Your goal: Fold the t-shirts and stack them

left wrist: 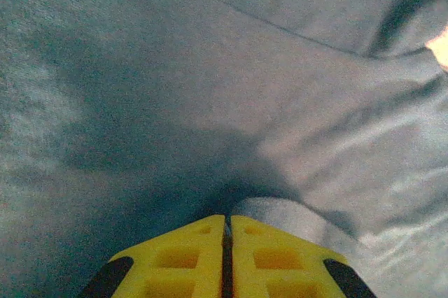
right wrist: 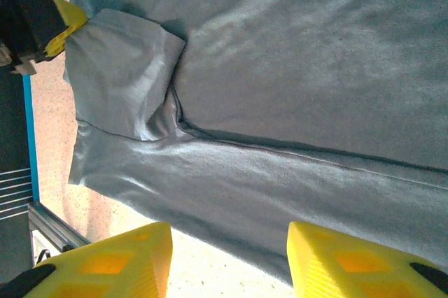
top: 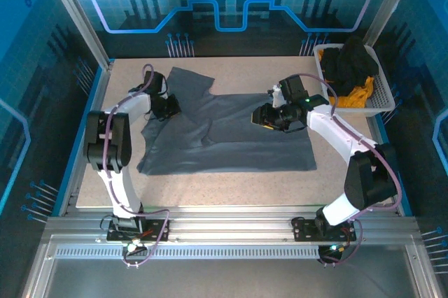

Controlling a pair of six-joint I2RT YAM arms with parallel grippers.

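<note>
Speckled beige tabletop (top: 210, 189) is carrying the slate-grey t-shirt (top: 238, 140), which is lying spread across its middle, rumpled toward the left. The left gripper (top: 168, 108) is pinching a bunched fold at the sleeve on that side, its yellow fingers (left wrist: 189, 249) pressing nearly together. The right gripper (top: 267, 117) is hovering over the shirt's right half with jaws standing apart, gripping nothing. Farther back right, a white basket (top: 383, 101) is holding a black t-shirt (top: 353, 64) and an orange-yellow t-shirt (top: 358, 94).
</note>
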